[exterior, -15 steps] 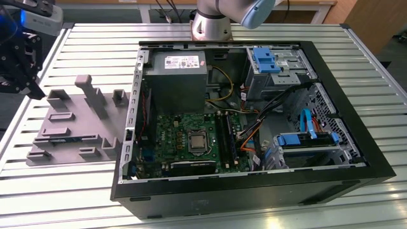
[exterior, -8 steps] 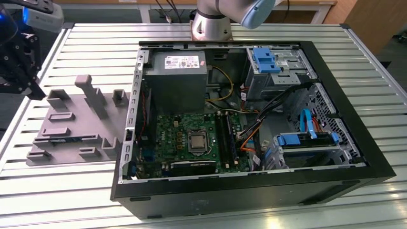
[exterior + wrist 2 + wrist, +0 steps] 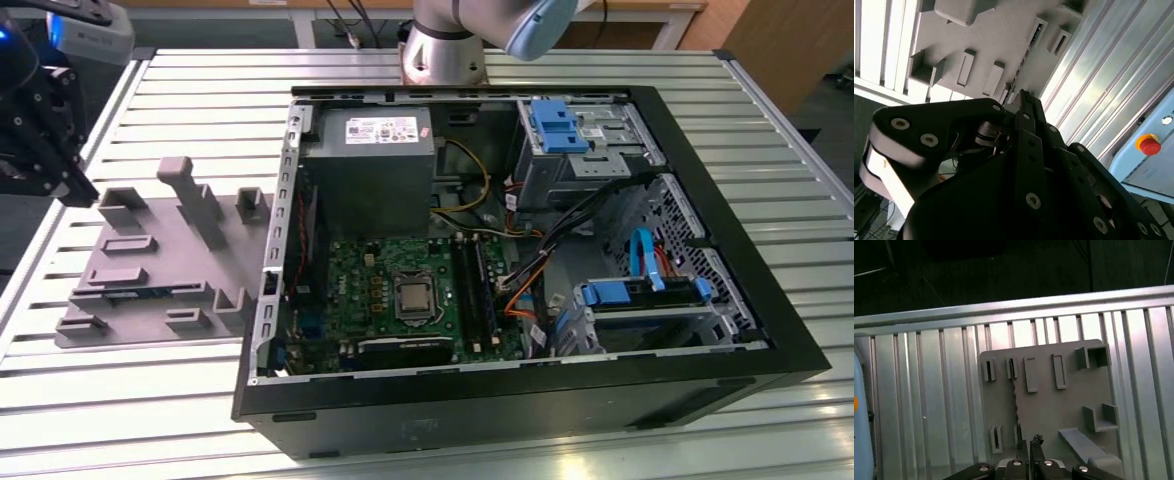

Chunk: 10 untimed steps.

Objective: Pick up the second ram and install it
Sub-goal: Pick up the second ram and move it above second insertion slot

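End effector (image 3: 1030,445): clenched and empty as far as I see, hanging well above the stick and in line with it.
Second ram (image 3: 1015,400): stands on edge in the grey fixture (image 3: 1054,410), top edge free for pinching, I judge.
Fixture: lies on the table (image 3: 160,400).
Computer case (image 3: 534,400): open, with the motherboard (image 3: 387,290) facing up, beside the fixture.

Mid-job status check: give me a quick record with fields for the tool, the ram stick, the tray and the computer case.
tool: above the grey tray, high over the ram stick
ram stick: on edge in the tray's holders, not yet lifted
grey tray: flat on the slatted metal table, to the exterior view's left of the computer case
computer case: lying on its side, open, motherboard exposed
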Each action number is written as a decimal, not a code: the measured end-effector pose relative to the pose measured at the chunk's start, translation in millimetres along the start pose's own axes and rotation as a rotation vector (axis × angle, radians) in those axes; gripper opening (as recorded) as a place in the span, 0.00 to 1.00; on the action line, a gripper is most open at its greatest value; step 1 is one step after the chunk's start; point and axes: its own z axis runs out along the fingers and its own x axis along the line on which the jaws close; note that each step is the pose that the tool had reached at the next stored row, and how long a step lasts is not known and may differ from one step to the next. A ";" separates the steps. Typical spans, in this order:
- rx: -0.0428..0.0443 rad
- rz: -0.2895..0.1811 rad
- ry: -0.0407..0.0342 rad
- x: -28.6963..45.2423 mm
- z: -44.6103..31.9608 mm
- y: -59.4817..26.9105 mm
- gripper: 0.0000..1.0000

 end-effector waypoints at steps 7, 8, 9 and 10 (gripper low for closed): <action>0.0001 -0.072 0.0030 1.1 3.6 5.5 0.24; 0.0016 -0.072 0.0027 1.6 4.6 8.1 0.30; 0.0027 -0.072 0.0019 2.0 5.7 10.2 0.30; 0.0034 -0.072 0.0006 2.4 7.0 11.8 0.30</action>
